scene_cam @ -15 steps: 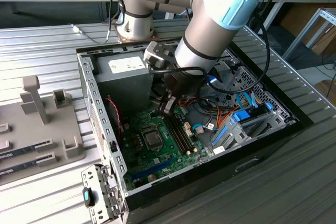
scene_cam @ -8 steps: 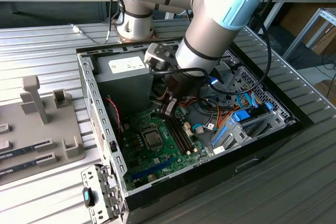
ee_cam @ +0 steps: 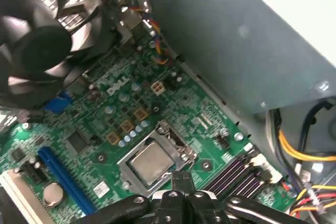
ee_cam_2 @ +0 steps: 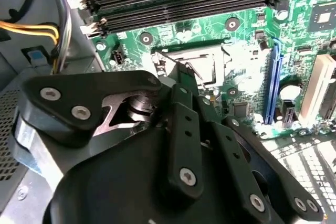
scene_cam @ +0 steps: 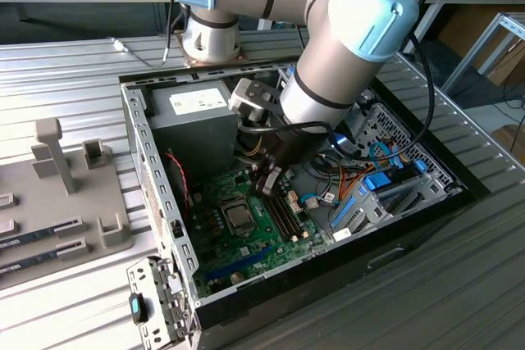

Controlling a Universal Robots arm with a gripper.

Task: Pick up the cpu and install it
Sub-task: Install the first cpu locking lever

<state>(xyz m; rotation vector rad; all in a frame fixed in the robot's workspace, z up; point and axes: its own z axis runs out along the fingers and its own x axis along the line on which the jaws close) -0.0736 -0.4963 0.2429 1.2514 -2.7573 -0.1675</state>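
Your cpu point(ee_cam: 151, 162) sits flat inside the silver socket frame point(ee_cam: 178, 141) on the green motherboard point(ee_cam: 131, 103), its dull grey metal top facing up; in the exterior view you can see it as a small grey square point(scene_cam: 239, 217) near the middle of the board. In the second wrist view the socket point(ee_cam_2: 207, 64) is washed out by glare, so you cannot make out the chip there.

Your hand point(ee_cam: 181, 179) hangs just above the board, right beside the socket on the side toward the black memory slots point(ee_cam: 231, 174). Its dark fingers point(ee_cam: 182, 178) look drawn close together, and nothing shows between them, though you cannot tell for certain whether they are fully closed. In the exterior view the hand point(scene_cam: 267, 179) points down between the socket and the memory slots.

Around the socket you have a blue expansion slot point(ee_cam: 60, 169), a coin battery point(ee_cam: 51, 193) and a black fan point(ee_cam: 37, 40). Yellow and orange cables point(ee_cam: 299, 150) run past the grey power supply wall point(ee_cam: 252, 40). The open computer case point(scene_cam: 156, 202) lies on the ribbed metal counter point(scene_cam: 459, 284), with a grey fixture tray point(scene_cam: 74, 194) toward the exterior view's left
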